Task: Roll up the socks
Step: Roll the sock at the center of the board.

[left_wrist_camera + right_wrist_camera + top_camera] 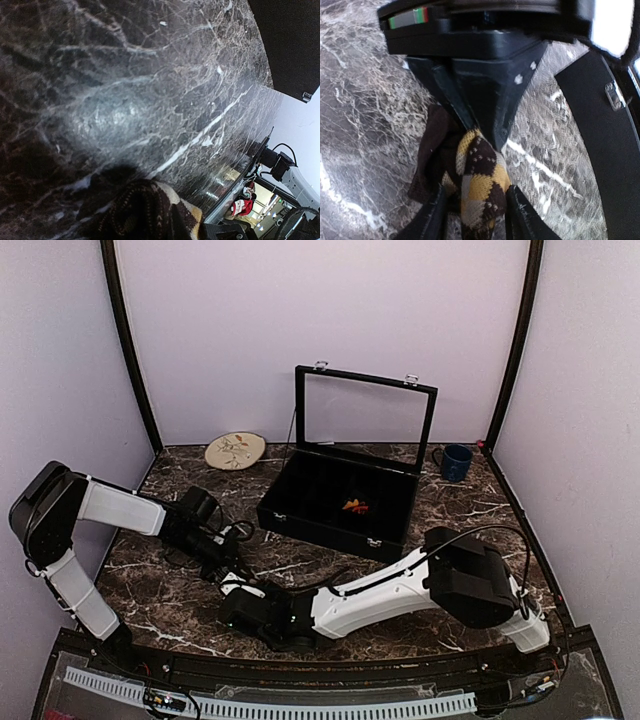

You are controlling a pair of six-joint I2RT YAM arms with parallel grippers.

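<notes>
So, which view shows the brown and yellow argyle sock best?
Right wrist: the argyle sock is central and sharp. Left wrist shows only a blurred edge; in the top view the arms hide it.

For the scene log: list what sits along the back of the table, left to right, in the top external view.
round cream plate with a leaf pattern → open black case with a glass lid → dark blue mug
</notes>
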